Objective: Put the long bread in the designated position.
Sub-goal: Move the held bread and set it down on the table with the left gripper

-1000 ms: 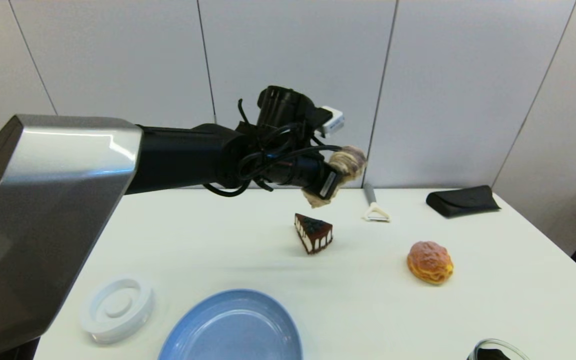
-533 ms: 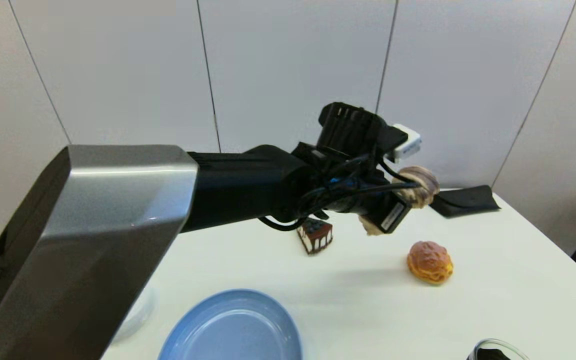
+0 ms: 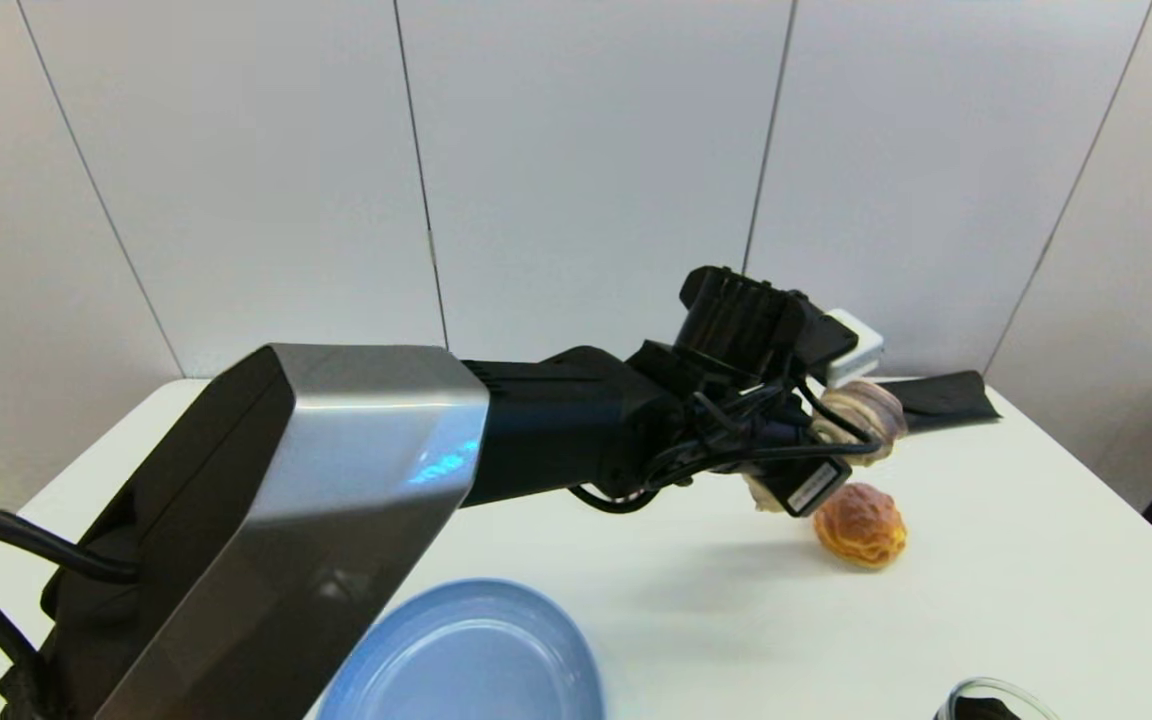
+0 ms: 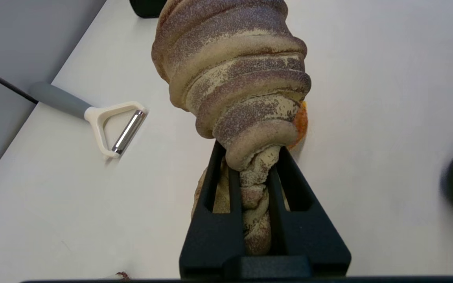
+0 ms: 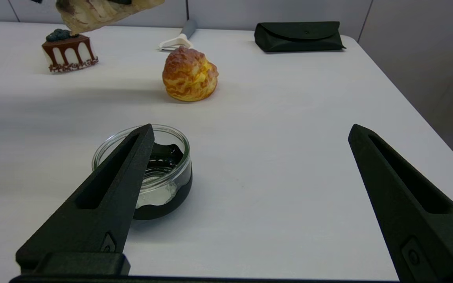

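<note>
The long bread [image 4: 234, 78], a ridged tan loaf with dark stripes, hangs in the air with my left gripper [image 4: 250, 157] shut on its narrow part. In the head view the long bread [image 3: 861, 415] and the left gripper [image 3: 816, 470] are just above and behind the round orange puff bun [image 3: 859, 524]. The loaf's underside [image 5: 104, 11] shows far off in the right wrist view. The designated position has no marking that shows on the white table [image 3: 986, 600]. My right gripper [image 5: 250, 129] stands open low over the table's near right part, holding nothing.
A chocolate cake slice [image 5: 69, 53] stands left of the puff bun [image 5: 189, 74]. A peeler [image 4: 110, 122] and a black case [image 3: 946, 393] lie near the back edge. A blue plate [image 3: 466, 655] sits at the front, a glass jar [image 5: 163, 173] by the right gripper.
My left arm has swung to the right and lower with the long bread, from above the cake slice to just over the puff bun. It now hides the cake slice in the head view.
</note>
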Available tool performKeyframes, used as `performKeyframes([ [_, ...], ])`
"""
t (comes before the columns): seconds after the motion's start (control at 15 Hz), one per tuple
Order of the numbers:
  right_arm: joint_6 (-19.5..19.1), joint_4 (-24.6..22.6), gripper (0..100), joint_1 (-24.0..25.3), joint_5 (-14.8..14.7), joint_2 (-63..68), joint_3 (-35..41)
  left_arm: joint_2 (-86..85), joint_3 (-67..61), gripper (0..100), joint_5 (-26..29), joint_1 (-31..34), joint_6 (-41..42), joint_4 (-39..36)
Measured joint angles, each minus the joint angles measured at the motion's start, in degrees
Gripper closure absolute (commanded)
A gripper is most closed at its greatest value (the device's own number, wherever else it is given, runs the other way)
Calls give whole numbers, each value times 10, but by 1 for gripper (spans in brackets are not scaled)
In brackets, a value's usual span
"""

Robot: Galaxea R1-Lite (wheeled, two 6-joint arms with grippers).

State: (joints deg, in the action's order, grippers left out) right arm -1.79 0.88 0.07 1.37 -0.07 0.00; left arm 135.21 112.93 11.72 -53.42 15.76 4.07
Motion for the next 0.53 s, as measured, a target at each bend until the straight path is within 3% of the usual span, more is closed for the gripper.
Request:
performKeyframes([
  [0.53,0,0,0,0,0,0,0,42,1,100,-2,25,-2,-53],
])
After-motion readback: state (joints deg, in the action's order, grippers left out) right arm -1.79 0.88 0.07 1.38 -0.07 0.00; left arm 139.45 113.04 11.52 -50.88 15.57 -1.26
